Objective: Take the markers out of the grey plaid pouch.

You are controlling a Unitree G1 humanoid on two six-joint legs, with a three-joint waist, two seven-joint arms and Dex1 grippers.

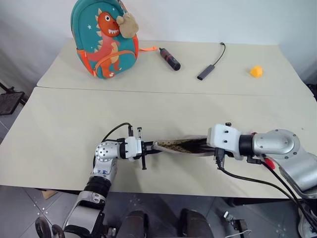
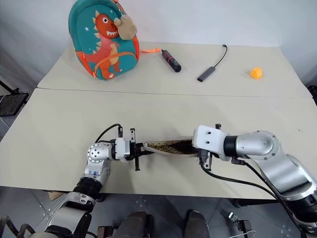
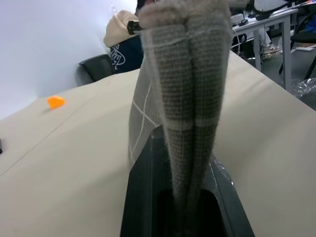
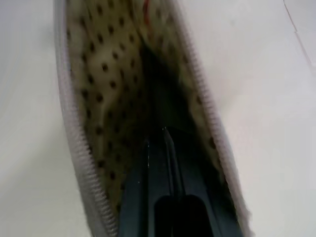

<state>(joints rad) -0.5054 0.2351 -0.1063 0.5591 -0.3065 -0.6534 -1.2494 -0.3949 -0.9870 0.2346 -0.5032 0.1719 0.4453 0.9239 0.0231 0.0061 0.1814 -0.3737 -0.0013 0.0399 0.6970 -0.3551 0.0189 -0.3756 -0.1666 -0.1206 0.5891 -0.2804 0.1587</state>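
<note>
The grey plaid pouch (image 1: 178,147) is stretched between my two grippers just above the table's front part, its zip mouth open and the beige dotted lining (image 4: 94,98) showing. My left gripper (image 1: 148,148) is shut on the pouch's left end, and the fabric (image 3: 192,74) is pinched between its fingers. My right gripper (image 4: 157,136) reaches into the open mouth from the right, fingers shut together, with nothing visible between them. The markers are hidden inside the pouch. A thin red streak (image 4: 146,6) shows deep inside, and I cannot tell what it is.
At the back left stands a teal dinosaur backpack (image 1: 105,39). Beside it lie a black-and-red cylinder tool (image 1: 170,59), a grey dongle on a cable (image 1: 208,71) and a small orange object (image 1: 256,71). A seam (image 1: 148,91) joins the two tables. A chair and a beige and navy bag or piece of clothing are beyond the table.
</note>
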